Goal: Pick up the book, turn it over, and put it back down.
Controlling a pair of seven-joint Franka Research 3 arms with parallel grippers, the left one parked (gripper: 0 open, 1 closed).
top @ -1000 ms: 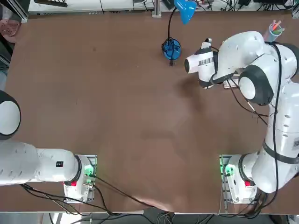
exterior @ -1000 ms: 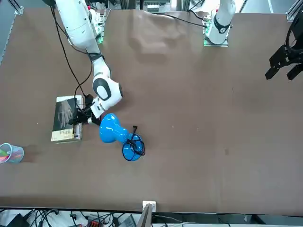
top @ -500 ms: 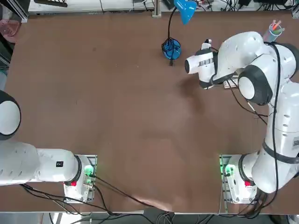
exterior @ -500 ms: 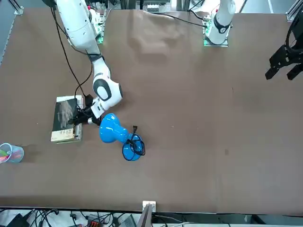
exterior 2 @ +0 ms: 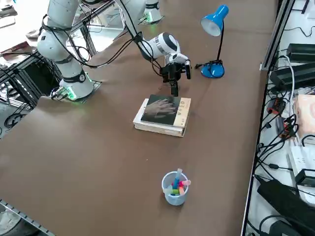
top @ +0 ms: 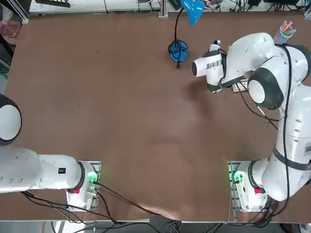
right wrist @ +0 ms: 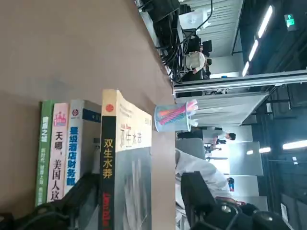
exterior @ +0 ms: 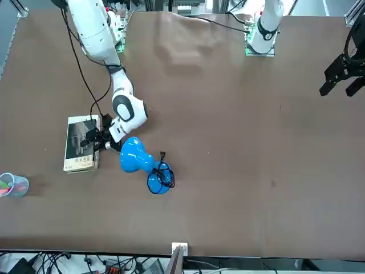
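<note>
The book lies on top of the pile, with its dark grey face up. On this face I can see the picture of a pale hand, and the cream band is at the pile's side away from the robot's bases. Under the book, the wrist view shows three other spines: white and blue, then pink, then green.

The right gripper is at the robot's left side of the pile, very near to it. Its two fingers stand wide apart, one on the cover side of the book and the other on the side of the lower spines, and they do not clamp it.

The blue lamp stands to the left of the pile, the cup with coloured sticks to the right. All are on the brown table.
</note>
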